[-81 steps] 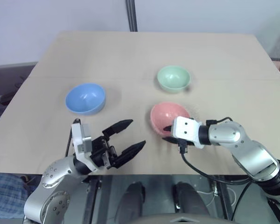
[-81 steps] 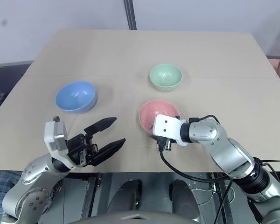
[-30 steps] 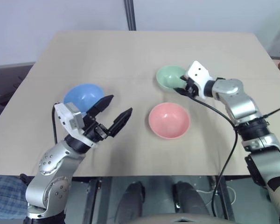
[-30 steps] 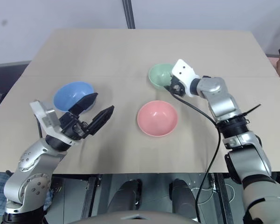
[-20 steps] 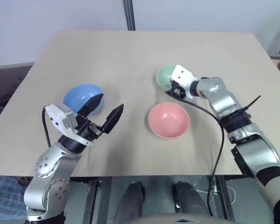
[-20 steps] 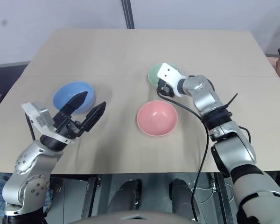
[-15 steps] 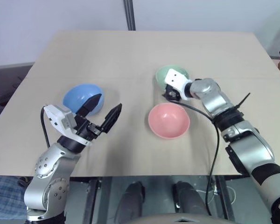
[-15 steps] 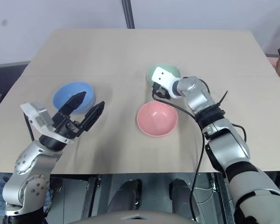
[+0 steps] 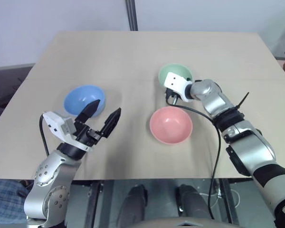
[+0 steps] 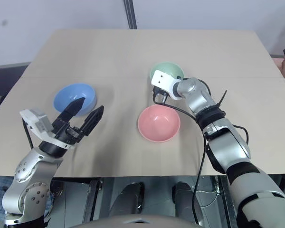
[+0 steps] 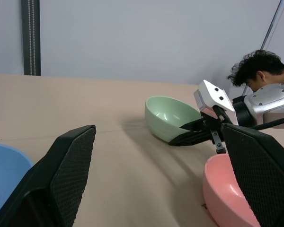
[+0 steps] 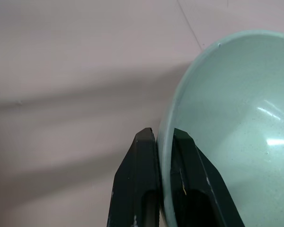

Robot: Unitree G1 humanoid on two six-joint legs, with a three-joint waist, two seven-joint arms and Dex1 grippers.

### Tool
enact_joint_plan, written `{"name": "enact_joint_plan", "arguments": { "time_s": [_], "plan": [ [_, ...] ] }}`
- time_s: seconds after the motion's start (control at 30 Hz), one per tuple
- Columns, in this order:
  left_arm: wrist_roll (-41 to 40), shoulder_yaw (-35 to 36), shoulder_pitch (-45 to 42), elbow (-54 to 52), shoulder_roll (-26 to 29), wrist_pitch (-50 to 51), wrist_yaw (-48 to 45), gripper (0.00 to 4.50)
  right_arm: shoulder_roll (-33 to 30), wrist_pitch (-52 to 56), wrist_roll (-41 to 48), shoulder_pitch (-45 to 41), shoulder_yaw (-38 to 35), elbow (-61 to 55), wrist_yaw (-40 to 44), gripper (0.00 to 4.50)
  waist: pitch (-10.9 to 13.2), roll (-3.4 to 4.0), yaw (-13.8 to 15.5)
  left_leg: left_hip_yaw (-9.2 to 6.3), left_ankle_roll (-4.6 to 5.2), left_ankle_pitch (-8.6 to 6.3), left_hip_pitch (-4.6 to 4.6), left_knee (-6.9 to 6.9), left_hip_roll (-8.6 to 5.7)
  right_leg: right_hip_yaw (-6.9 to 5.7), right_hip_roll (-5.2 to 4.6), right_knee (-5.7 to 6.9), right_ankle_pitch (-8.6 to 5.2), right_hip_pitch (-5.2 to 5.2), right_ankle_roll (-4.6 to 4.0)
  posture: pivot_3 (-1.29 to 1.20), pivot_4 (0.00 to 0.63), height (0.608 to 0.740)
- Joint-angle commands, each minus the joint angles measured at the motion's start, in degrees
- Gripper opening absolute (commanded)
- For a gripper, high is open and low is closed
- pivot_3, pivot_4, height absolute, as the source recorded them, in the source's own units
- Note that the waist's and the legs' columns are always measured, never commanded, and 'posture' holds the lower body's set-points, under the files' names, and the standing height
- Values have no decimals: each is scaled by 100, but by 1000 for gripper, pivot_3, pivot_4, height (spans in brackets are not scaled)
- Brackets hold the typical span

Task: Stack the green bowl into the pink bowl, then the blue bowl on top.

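A wide tan table [image 9: 133,52] is carrying three bowls, the blue and pink ones sitting upright and the green one slightly tipped. The blue bowl [image 9: 83,99] is resting toward the robot's left side. The pink bowl [image 9: 171,125] is sitting nearer the middle, on the near half of the table. The green bowl [image 9: 176,76] is lying just beyond the pink one, farther from the robot, and in the left wrist view it is looking slightly tipped.

A person [image 11: 260,73] is showing past the far edge of the table in the left wrist view.

The right gripper [image 12: 163,137] is reaching in over the table from the robot's right and is pinching the near rim of the green bowl: in its wrist view one black finger is pressing on the outside of the wall and the other on the inside, with the thin rim caught between them.

The left gripper [image 9: 102,114] is hovering above the table just on the near side of the blue bowl, its two black fingers spread wide and holding nothing, clear of the bowl's rim.
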Motion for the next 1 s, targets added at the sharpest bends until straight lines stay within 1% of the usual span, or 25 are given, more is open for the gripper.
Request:
{"name": "enact_joint_plan", "arguments": {
  "time_s": [0.03, 0.17, 0.27, 0.37, 0.43, 0.67, 0.93, 0.97, 1.0],
  "plan": [
    [-2, 49, -77, -184, 70, -109, -66, 4500, -197, -389, 435, 123, -342, -1106, 436, 24, 0, 0, 1, 0, 0, 0, 0, -1, 0, 0, 0, -1, 0, 0, 0, 0, 150, 740],
    [50, -2, -182, -9, 119, -163, -221, 4500, -550, -519, 1244, 788, -506, -2684, 1396, 24, 0, 0, 26, -4, 0, 0, -3, -2, 0, -4, -2, -5, 0, 1, 0, 0, 150, 740],
    [65, -87, -303, 154, 159, -172, -397, 4500, -889, -467, 1811, 1414, -451, -3852, 2102, 24, 0, -1, 22, -3, 1, 0, -2, -1, -1, -3, -3, -3, 0, 2, 1, 0, 150, 740],
    [-13, -138, -446, 267, 209, -134, -602, 4500, -1170, -74, 2270, 1882, -440, -4860, 2456, 24, 1, 0, 8, -9, 1, 0, 0, -1, 0, -9, -2, -1, 0, 5, 0, 0, 150, 740],
    [-7, -170, -538, 374, 279, -128, -766, 4500, -1338, 148, 2386, 2109, -396, -5372, 2547, 24, 1, 0, 5, -8, 1, 0, 2, 1, 0, -8, -2, 2, 0, 5, 0, 0, 150, 740],
    [-139, -191, -882, 709, 500, -47, -1251, 4500, -1571, 604, 2347, 2414, -171, -6110, 2472, 24, 0, -1, 15, -11, 0, 0, 6, 3, 1, -10, 1, 3, 0, 8, 1, 0, 150, 740],
    [-205, -198, -952, 785, 559, 12, -1432, 4500, -1685, 936, 2378, 2607, -80, -6508, 2415, 24, 0, -2, 16, -14, 0, 0, 1, 2, -1, -13, -2, -1, 0, 7, 1, 0, 150, 740],
    [-210, -195, -954, 784, 561, 22, -1444, 4500, -1690, 967, 2372, 2610, -77, -6519, 2398, 780, 0, -1, 16, -14, 0, 0, 1, 3, -1, -13, -2, -1, 0, 7, 1, 0, 150, 740],
    [-212, -189, -954, 779, 563, 31, -1450, 4500, -1700, 1006, 2372, 2615, -72, -6537, 2384, 1077, 0, -2, 17, -13, 0, 0, 1, 3, -1, -13, -2, 0, 0, 7, 1, 0, 150, 740]
  ]
}}
